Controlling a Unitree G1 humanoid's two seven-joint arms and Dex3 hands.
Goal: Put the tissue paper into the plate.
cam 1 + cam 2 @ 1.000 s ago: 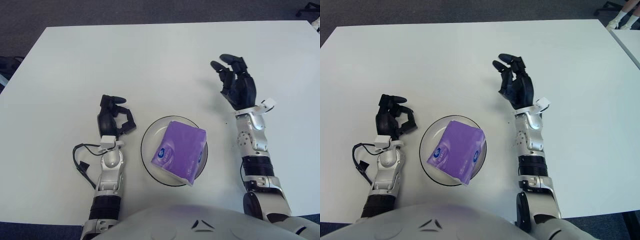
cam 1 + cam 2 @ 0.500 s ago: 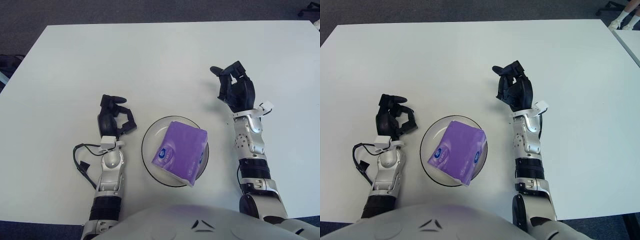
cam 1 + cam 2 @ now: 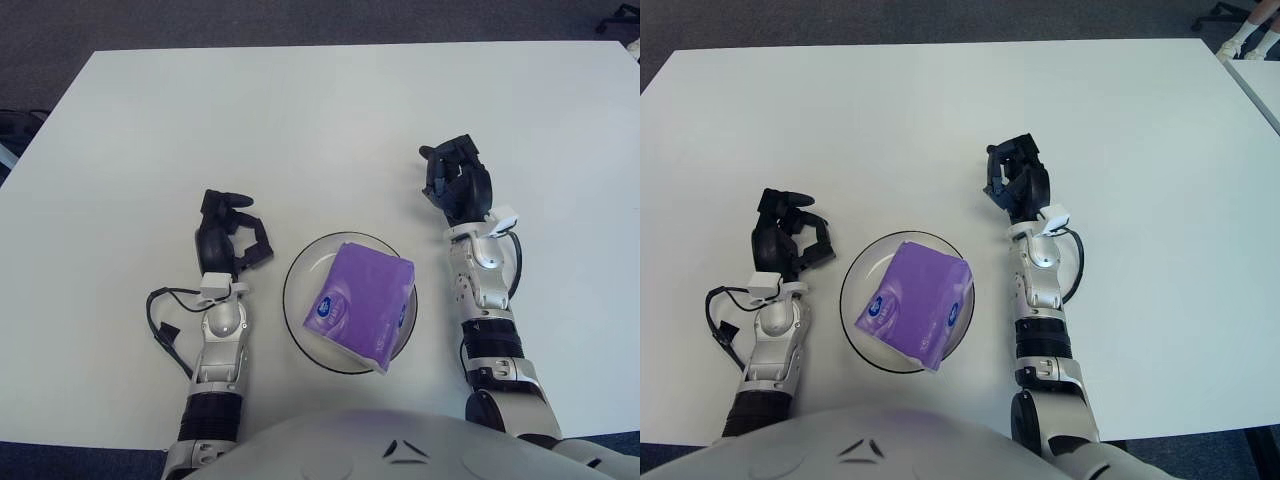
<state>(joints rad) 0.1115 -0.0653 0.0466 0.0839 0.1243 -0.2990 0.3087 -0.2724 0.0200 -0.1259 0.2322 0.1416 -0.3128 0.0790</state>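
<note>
A wide white tabletop (image 3: pixel 300 120) fills most of both views, with dark carpeted floor (image 3: pixel 300 20) beyond its far edge. At the near edge, the robot's pale grey torso (image 3: pixel 400 445) curves up from the bottom of the views.

The two silver forearms reach forward from the torso, one on each side of a round clear plate (image 3: pixel 296 300) that sits on the tabletop just ahead of the torso. The purple tissue paper pack (image 3: pixel 360 300) lies inside the plate, tilted, covering most of the bowl, with one corner reaching over the near rim. A blue oval label shows on its left part.

The right hand (image 3: pixel 457 185) shows to the right of the plate and a little farther away, apart from it. Its black fingers are curled in toward the palm, and nothing is held in them. A white tab sticks out at the wrist, and a black cable loops beside the forearm.

The left hand (image 3: pixel 225 235) shows just to the left of the plate, close to its rim but not touching it. Its fingers are bent inward into a loose curl with nothing between them. A thin black cable (image 3: pixel 165 320) loops on the tabletop beside the left forearm.
</note>
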